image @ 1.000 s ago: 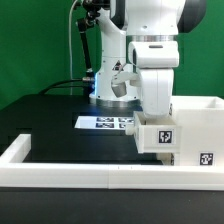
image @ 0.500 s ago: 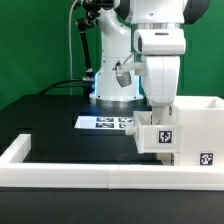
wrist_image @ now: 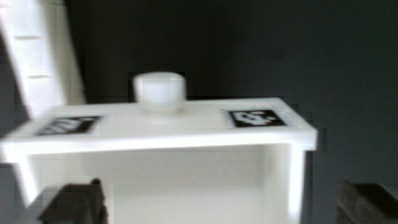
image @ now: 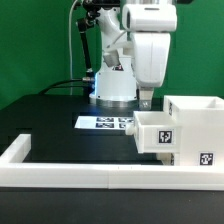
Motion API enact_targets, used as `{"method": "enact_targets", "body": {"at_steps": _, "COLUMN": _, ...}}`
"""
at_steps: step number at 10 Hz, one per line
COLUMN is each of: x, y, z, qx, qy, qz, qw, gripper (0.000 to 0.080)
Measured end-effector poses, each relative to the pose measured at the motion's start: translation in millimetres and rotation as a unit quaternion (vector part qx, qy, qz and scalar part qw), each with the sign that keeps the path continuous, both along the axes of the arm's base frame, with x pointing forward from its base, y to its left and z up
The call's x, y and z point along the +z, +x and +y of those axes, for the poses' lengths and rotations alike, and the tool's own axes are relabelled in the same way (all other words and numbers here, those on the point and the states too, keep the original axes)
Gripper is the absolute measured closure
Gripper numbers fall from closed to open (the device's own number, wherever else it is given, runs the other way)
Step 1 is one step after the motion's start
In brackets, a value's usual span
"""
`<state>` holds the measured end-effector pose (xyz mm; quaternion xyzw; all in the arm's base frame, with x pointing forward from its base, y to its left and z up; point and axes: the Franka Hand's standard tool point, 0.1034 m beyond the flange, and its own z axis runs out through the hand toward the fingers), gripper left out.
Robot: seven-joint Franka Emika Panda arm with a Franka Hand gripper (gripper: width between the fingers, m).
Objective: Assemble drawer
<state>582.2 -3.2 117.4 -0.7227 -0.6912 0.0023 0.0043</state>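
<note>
End effector (image: 148,102) now raised above drawer tray (image: 157,131).

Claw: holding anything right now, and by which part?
Nothing is held. The claw hangs above the small tray with clear space between them; in the wrist view its fingertips are spread with nothing between them.

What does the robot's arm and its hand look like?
The arm is chunky, smooth and white, with rounded sections and darker grey bands at the joints. Black cables run behind it. Its hand ends in two small dark fingers.
</note>
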Motion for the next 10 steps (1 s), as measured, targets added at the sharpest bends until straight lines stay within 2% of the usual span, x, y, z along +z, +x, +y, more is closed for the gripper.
{"method": "enact_targets", "body": {"at_steps": 1, "x": 3.0, "y": 5.2, "z": -7.5, "qx": 0.013, "qy": 0.0, "qz": 0.001, "qw": 1.0, "gripper": 0.0151}}
{"method": "enact_targets", "body": {"at_steps": 3, "x": -0.6, "y": 15.4, "z": -19.9, "qx": 0.029, "qy": 0.003, "qz": 0.007, "qw": 1.0, "gripper": 0.0151}}
{"method": "enact_targets", "body": {"at_steps": 6, "x": -2.2, "y": 14.0, "z": -23.2, "qx": 0.032, "qy": 0.006, "qz": 0.009, "qw": 0.999, "gripper": 0.0151}}
{"method": "enact_targets", "body": {"at_steps": 7, "x": -5.3, "y": 12.0, "z": -27.7, "qx": 0.033, "qy": 0.014, "qz": 0.01, "qw": 0.999, "gripper": 0.0151}}
{"method": "enact_targets", "body": {"at_steps": 9, "x": -26.6, "y": 3.6, "z": -37.6, "qx": 0.051, "qy": 0.068, "qz": 0.016, "qw": 0.996, "gripper": 0.0151}}
{"method": "enact_targets", "body": {"at_steps": 10, "x": -32.9, "y": 3.7, "z": -39.7, "qx": 0.049, "qy": 0.091, "qz": 0.016, "qw": 0.995, "gripper": 0.0151}}
